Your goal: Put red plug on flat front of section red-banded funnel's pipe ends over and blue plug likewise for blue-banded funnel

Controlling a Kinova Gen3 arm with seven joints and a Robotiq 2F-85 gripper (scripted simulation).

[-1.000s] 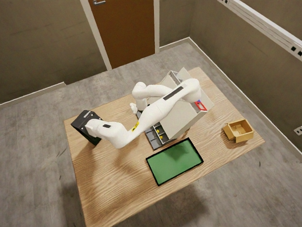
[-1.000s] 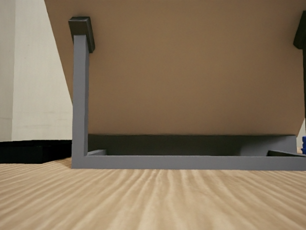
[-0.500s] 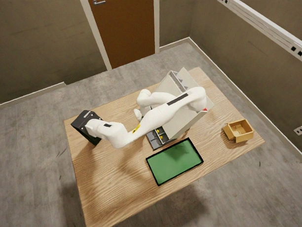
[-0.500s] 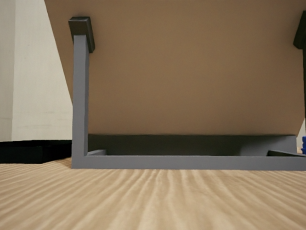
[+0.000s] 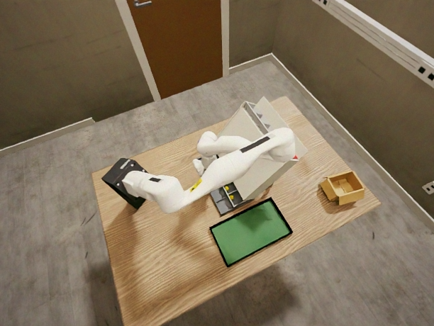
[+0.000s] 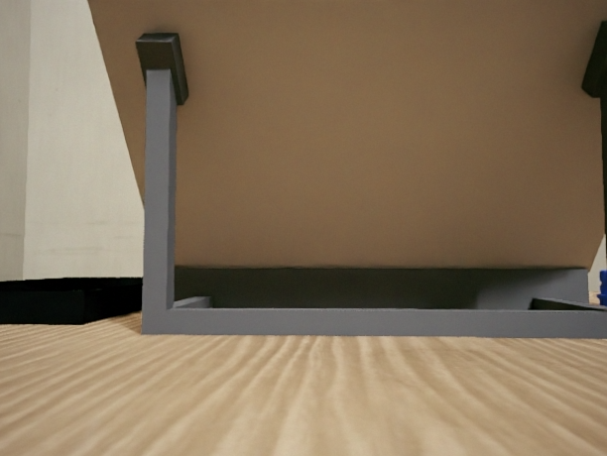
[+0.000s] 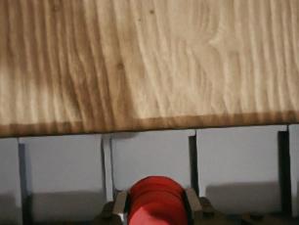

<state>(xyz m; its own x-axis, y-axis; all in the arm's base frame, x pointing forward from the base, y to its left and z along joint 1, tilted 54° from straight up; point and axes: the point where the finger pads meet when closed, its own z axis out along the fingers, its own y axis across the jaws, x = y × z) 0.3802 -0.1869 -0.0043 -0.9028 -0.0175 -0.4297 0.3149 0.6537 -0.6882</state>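
Wrist view, 6 o'clock: red plug point(image 7: 157, 207) being gripped between fingers of pincer point(image 7: 156, 206), being held over or against grey flat-fronted sections point(image 7: 151, 158); contact not being shown clearly. Top view: green tray point(image 5: 252, 232) being seen at 6 o'clock, yellow marbles point(image 5: 231, 197) being held in compartments toward centre, cardboard box point(image 5: 352, 195) being seen at 3 o'clock. Exterior view: blue ridged object point(image 6: 603, 288) being cut off at 4 o'clock.

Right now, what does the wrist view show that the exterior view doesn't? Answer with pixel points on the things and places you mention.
Only wrist: the red plug point(image 7: 157, 202) held in the gripper point(image 7: 156, 206), above the flat grey front parts point(image 7: 150, 158) of the sections.
Only exterior: the tilted board's brown underside point(image 6: 372, 149), a grey upright post point(image 6: 160, 188), a black-sided tray point(image 6: 42, 302) and a bit of something blue point(image 6: 603, 288) at the edge.
Both: the wooden table top point(image 6: 298, 397) point(image 7: 161, 59).
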